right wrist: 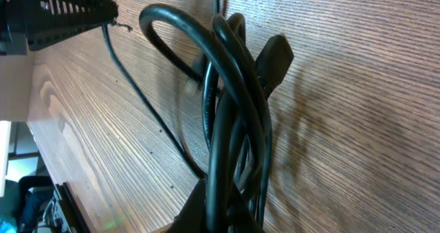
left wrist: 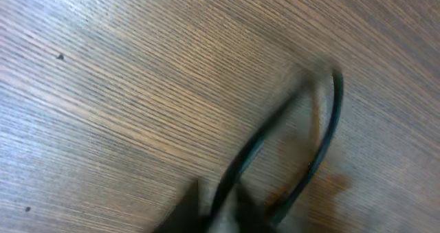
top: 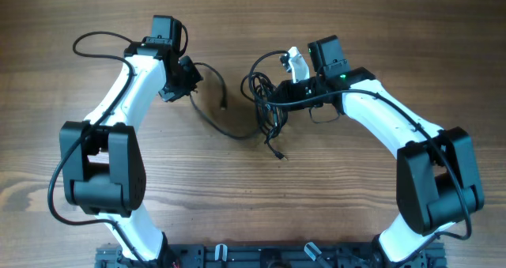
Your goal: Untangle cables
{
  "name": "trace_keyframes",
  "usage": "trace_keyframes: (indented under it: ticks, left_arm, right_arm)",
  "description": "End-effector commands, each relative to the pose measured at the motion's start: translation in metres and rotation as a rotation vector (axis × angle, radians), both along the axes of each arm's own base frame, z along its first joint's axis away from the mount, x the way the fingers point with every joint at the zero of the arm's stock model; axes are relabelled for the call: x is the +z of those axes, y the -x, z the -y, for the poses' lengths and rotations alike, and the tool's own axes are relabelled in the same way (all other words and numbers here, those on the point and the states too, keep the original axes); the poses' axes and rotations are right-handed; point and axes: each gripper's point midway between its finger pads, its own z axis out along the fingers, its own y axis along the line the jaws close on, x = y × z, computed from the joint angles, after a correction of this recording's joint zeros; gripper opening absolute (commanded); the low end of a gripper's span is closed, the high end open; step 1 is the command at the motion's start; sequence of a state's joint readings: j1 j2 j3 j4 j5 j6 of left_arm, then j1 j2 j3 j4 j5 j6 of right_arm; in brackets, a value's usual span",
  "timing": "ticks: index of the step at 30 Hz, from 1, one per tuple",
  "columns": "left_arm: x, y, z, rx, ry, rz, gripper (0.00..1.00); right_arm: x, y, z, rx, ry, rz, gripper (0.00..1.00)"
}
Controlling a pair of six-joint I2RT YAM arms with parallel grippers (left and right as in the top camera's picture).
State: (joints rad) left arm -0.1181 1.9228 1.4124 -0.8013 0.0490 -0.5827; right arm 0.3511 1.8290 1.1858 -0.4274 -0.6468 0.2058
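- Lying on the wooden table (top: 356, 213), between the two arms: cables (top: 265, 114), thin and black, bunched in a tangled clump just right of centre.
- Clump: its long axis runs from the far side of the table toward the robot's base. One tail end (top: 278, 152) trails out of it, pointing at the near edge.
- Connecting strand (top: 229, 132): sags in a shallow curve from the clump across to the left gripper (top: 190, 88).
- Short branch with a small plug (top: 226, 104): lies just right of the left gripper, its tip toward the near edge.
- Left gripper: clamped on the strand. The wrist view is blurred but shows a loop (left wrist: 323, 143) rising from its fingers.
- Right gripper (right wrist: 220, 223): closed narrowly around several bundled cords (right wrist: 227, 123), which run straight out from its fingers. A blocky connector (right wrist: 275, 54) sits beside them.
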Motion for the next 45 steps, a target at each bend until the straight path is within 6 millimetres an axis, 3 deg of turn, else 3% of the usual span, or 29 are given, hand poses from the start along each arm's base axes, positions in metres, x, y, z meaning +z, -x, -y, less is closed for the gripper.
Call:
trace_keyframes:
  ticks: [1, 4, 5, 9, 12, 15, 23, 24, 30, 39, 45]
  left_arm:
    - [-0.007, 0.002, 0.000, -0.001, -0.010, -0.014, 0.73]
    - [-0.007, 0.002, 0.001, -0.002, -0.007, -0.015, 0.95]
    - [-0.007, 0.003, 0.004, -0.018, 0.007, -0.016, 0.97]
    - [0.005, 0.001, 0.050, -0.319, 0.212, 0.051, 0.86]
    - [0.021, 0.007, 0.083, -0.557, 0.376, 0.127, 0.69]
    - [0.029, 0.013, 0.095, -0.666, 0.435, 0.166, 0.51]
    - [0.035, 0.025, 0.124, -0.837, 0.471, 0.212, 0.51]
    - [0.032, 0.025, 0.128, -0.863, 0.435, 0.215, 0.57]
    - [0.021, 0.022, 0.143, -0.925, 0.280, 0.224, 0.49]
    - [0.013, 0.023, 0.149, -0.955, 0.162, 0.211, 0.53]
    - [0.009, 0.015, 0.138, -0.879, 0.096, 0.197, 0.54]
  right_arm:
    - [-0.002, 0.003, -0.005, 0.032, -0.017, 0.002, 0.04]
    - [-0.002, 0.003, -0.005, 0.032, -0.018, 0.000, 0.04]
    - [-0.002, 0.003, -0.005, 0.031, -0.018, 0.000, 0.04]
    - [-0.002, 0.003, -0.005, 0.029, -0.018, -0.002, 0.04]
    - [-0.002, 0.003, -0.005, 0.014, -0.021, -0.017, 0.04]
    - [-0.002, 0.003, -0.005, 0.014, -0.021, -0.017, 0.04]
    - [-0.002, 0.003, -0.005, 0.014, -0.021, -0.016, 0.04]
    - [-0.002, 0.003, -0.005, 0.014, -0.022, -0.015, 0.04]
    - [-0.002, 0.003, -0.005, 0.015, -0.023, -0.015, 0.04]
    - [0.007, 0.012, -0.015, 0.077, -0.090, -0.021, 0.04]
    - [0.007, 0.019, -0.025, 0.125, -0.086, -0.001, 0.04]
